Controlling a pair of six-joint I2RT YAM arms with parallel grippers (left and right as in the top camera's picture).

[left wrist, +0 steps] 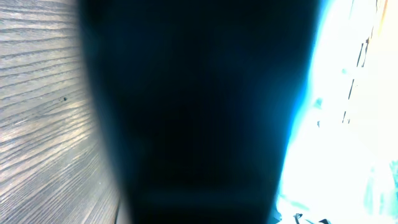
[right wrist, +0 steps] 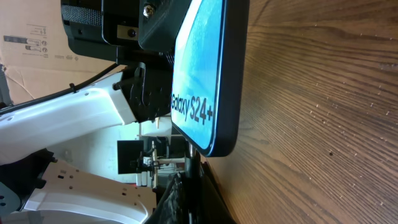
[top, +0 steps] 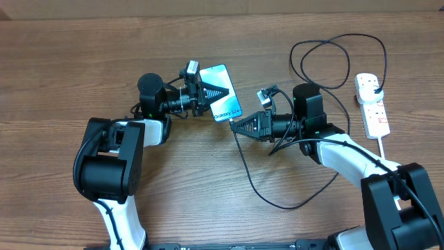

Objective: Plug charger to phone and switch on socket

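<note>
The phone [top: 223,97], with a light blue screen and "Galaxy S24+" lettering, is held slanted above the wooden table. My left gripper [top: 216,92] is shut on the phone and holds it up. In the left wrist view a dark blur fills the middle beside the bright phone [left wrist: 354,112]. My right gripper [top: 236,126] is shut on the charger's [top: 244,163] small plug tip, right at the phone's [right wrist: 202,81] lower end. In the right wrist view my right gripper [right wrist: 196,190] holds the tip up against that end. The socket [top: 373,105] lies at the far right.
The black cable loops across the table in front of my right arm [top: 333,149], then circles behind it to a black plug [top: 375,86] seated in the socket. A thick white cord [top: 386,149] leaves the socket's near end. Cardboard [right wrist: 31,43] stands beyond the table.
</note>
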